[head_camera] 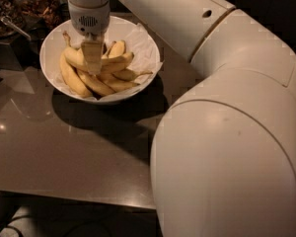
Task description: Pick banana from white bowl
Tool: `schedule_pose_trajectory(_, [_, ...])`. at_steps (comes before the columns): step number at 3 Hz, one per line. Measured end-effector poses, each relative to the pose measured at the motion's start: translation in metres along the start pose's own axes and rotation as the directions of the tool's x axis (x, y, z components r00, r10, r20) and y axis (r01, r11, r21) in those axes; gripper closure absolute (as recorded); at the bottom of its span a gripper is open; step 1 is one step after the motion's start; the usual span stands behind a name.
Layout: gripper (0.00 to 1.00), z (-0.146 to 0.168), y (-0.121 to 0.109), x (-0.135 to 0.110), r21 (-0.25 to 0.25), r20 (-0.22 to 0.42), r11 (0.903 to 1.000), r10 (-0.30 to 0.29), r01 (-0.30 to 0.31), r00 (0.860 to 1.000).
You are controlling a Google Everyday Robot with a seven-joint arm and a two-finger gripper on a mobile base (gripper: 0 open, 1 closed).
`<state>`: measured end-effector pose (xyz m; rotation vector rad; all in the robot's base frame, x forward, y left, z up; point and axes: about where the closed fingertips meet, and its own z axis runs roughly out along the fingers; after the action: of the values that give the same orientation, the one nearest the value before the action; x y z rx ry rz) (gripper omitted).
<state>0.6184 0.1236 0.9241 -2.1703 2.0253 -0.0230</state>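
The white bowl (49, 46) stands at the far left of the brown table, lined with crinkled white paper and holding several yellow bananas. The banana (73, 57), thick, with a long brownish stem pointing up-left, lies across the top of the pile. My gripper (92, 59) hangs straight down from the wrist (89, 14) into the bowl, right over the middle of this banana and touching or nearly touching it. Shorter bananas (116, 84) lie beneath and to the right.
My large white arm (227, 147) fills the right and lower right of the view and hides that part of the table (64, 157). A dark container (10, 14) with a metal utensil stands behind the bowl at the top left. The table's front edge runs along the bottom left.
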Motion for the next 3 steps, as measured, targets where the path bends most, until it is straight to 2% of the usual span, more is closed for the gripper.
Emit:
schedule_pose_trajectory(1, [0.37,0.0179,-0.0003,0.0036,-0.030,-0.019,0.9995,0.005,-0.005,1.000])
schedule_pose_trajectory(3, [0.78,0.0200,0.0009,0.0082,-0.032,-0.019,0.9994,0.009,-0.009,1.000])
